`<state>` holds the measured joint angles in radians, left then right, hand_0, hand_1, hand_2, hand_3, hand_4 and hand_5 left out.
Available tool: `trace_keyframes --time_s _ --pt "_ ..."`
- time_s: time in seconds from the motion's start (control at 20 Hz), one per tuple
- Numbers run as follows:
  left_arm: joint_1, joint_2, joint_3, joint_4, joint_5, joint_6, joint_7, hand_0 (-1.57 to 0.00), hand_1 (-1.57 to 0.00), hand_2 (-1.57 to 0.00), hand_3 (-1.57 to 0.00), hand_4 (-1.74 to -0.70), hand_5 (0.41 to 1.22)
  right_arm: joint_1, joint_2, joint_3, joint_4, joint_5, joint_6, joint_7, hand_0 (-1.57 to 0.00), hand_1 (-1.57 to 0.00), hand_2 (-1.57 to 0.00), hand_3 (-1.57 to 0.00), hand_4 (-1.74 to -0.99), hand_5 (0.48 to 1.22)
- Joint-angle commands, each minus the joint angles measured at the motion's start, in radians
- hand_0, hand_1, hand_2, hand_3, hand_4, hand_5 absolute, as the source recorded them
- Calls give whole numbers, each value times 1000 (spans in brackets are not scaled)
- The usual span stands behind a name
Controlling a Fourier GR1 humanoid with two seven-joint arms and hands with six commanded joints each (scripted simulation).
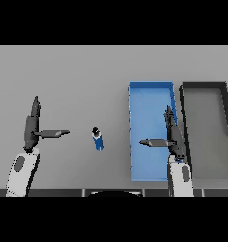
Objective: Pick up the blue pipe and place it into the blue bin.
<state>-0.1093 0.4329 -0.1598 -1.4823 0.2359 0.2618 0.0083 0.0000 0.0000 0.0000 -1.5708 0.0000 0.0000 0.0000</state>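
Grey table [77, 75] with blue pipe [98, 139], blue bin [150, 90], seemingly dark bin [204, 87].

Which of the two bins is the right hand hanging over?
The blue bin: the right hand shows above its right side. The dark grey bin lies further right, beside it.

My one view looks steeply down from the robot's head onto the grey table [77, 75], far edge uppermost, at moderate range.

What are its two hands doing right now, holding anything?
Left hand: open, holding nothing, left of the blue pipe.
Right hand: open, empty, over the blue bin.
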Motion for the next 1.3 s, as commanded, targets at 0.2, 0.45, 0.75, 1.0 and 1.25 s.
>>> trace_keyframes --time_s 0.2,0.45,0.75,1.0,1.25 --pt "-6 -3 -1 4 -2 2 -5 1 1 1 1 -967 594 -6 -4 -4 5 -3 1 2 1 1 1 1 -1210 594" --pt "-13 173 -58 32 5 -298 -103 1 1 1 1 -971 596 34 -141 99 -73 185 42 -77 1 1 1 1 -1195 588" --pt "32 211 -100 -39 11 -388 -164 1 1 1 1 -970 586 61 -164 115 -101 209 54 -68 1 1 1 1 -1181 580" --pt "84 248 -200 -182 -16 -459 -91 1 1 1 1 -1005 530 37 -157 105 -108 186 55 -36 1 1 1 1 -1214 581" --pt "78 226 -307 -238 -76 -491 7 1 1 1 1 -1075 472 37 -157 111 -105 185 66 -46 1 1 1 1 -1219 572"
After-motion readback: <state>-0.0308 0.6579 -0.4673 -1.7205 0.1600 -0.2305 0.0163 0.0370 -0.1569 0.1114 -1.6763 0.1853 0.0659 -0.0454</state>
